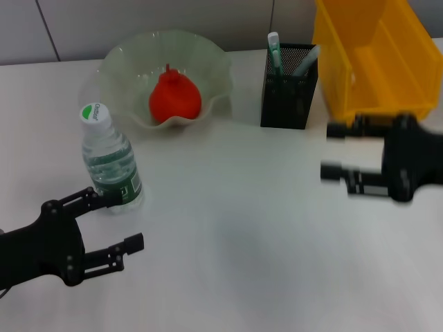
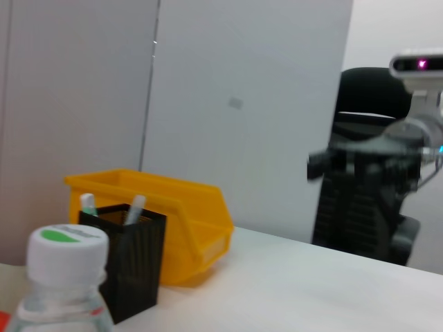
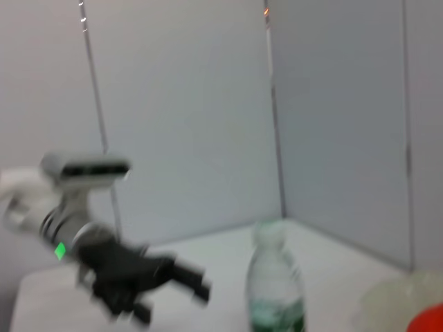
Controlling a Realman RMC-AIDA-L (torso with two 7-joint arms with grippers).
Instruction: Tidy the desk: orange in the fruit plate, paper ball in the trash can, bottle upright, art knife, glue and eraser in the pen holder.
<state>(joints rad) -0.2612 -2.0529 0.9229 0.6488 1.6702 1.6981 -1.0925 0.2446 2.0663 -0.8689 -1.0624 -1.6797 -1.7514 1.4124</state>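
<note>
The orange (image 1: 174,98) lies in the fruit plate (image 1: 124,59) at the back left. In front of it the bottle (image 1: 111,164) stands upright, its cap (image 2: 68,254) close in the left wrist view. My left gripper (image 1: 123,221) is open just beside the bottle's base, nothing between its fingers. The pen holder (image 1: 289,77) holds a mint-green stick (image 1: 275,50) and a grey stick (image 1: 304,62). My right gripper (image 1: 331,151) hangs open and blurred in front of the trash can (image 1: 377,55). Paper ball and eraser are out of view.
A grey panel wall runs behind the table. The trash can (image 2: 173,214) stands right behind the pen holder (image 2: 135,266) in the left wrist view. The right wrist view shows the bottle (image 3: 277,294) with my left gripper (image 3: 163,277) beside it.
</note>
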